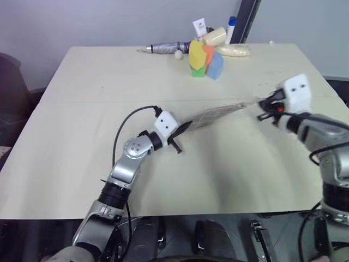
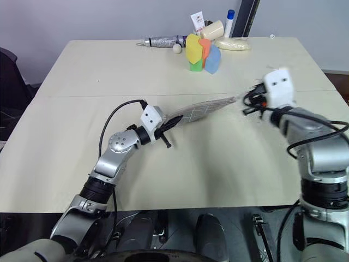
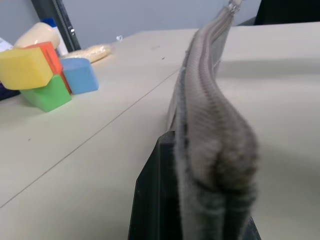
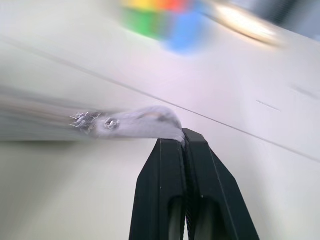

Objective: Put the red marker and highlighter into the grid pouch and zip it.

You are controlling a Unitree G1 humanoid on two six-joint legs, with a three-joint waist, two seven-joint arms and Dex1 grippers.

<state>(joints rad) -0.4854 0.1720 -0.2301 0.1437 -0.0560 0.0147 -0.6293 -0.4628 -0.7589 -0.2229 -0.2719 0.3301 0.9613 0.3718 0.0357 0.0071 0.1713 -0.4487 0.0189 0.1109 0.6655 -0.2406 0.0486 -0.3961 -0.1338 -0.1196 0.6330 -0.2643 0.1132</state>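
Stretching above the beige tabletop, the flat grey fabric grid pouch hangs between the left end effector, clamped on its nearer end, and the right end effector, pinched onto its pale zipper pull toward three o'clock.

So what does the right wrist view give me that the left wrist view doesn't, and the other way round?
Only the right wrist view: the right gripper, shut on the grey fabric grid pouch's pale zipper pull, whose frayed end with a small rivet points away from the fingers.

Only the left wrist view: the left gripper shut on the grid pouch, seen edge-on with its closed zipper line running away along the top.

Both: the beige table and the stack of coloured foam blocks, blurred in the right wrist view.
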